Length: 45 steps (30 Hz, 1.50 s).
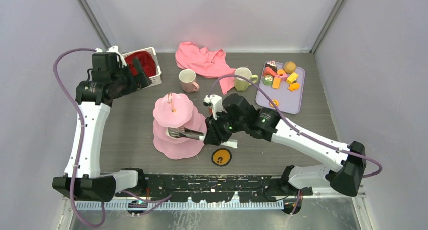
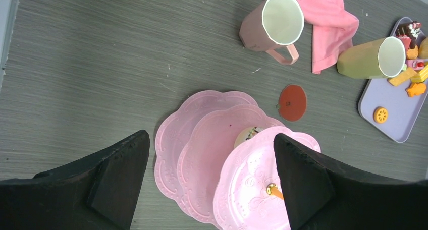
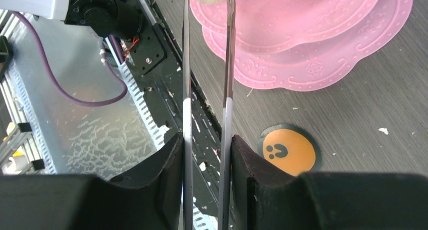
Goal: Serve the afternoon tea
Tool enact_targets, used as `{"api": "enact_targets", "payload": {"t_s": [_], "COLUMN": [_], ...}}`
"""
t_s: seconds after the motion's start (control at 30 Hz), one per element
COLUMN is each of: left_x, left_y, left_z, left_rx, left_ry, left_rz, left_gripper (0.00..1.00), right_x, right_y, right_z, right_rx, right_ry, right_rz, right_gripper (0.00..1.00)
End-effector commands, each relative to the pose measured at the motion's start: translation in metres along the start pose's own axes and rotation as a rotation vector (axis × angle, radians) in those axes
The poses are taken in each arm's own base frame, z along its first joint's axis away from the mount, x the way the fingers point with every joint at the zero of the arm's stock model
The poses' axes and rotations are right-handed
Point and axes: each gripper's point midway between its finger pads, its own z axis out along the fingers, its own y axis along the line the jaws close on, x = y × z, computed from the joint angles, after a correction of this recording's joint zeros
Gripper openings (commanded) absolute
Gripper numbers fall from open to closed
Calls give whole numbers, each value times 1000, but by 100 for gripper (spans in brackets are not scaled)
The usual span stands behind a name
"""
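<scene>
Currently the right gripper [image 3: 206,144] is clenching slim metal tongs [image 3: 230,63] over the pink three-tier scalloped cake stand [image 3: 313,18]; the left gripper [image 2: 211,136] is gaping wide.

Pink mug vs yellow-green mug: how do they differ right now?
Colour: the pink mug is pale pink, the yellow-green mug is lime.
Place: the pink mug stands on the left, behind the cake stand. The yellow-green mug stands on the right, beside the lavender tray.
Handle: the pink mug's points near-right, the yellow-green mug's points toward the tray.
Both are upright and look empty.
</scene>
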Motion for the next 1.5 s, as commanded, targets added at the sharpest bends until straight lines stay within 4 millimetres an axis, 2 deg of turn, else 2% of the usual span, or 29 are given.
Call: {"api": "enact_targets", "payload": {"t_s": [0.0, 0.17, 0.4, 0.57, 0.77, 0.97, 1.2, 1.47], "left_x": [-18, -18, -17, -16, -15, -16, -20, -22], "left_y": [-8, -8, -8, -8, -8, -8, -9, -10], "left_z": [-11, -12, -10, -9, -8, -9, -8, -5], "left_rx": [38, 42, 40, 40, 40, 42, 41, 46], "left_ry": [-87, -99, -92, -87, -83, -86, -85, -86], "left_rz": [-11, -23, -22, -21, -20, -13, -4, 7], "left_gripper": [92, 92, 92, 92, 92, 92, 92, 92], "right_x": [-39, -43, -35, -32, -31, -32, -15, -16], "right_y": [11, 6, 4, 0, 0, 1, -7, -7], "right_z": [3, 10, 21, 22, 21, 7, -17, -49], "right_rx": [-37, -21, -19, -3, -2, 20, 94, 140], "right_ry": [-154, -191, -177, -170, -166, -170, -121, -167], "right_rz": [-32, -17, 0, 5, 3, -14, -20, -29], "right_gripper": [24, 31, 40, 52, 57, 56, 49, 31]}}
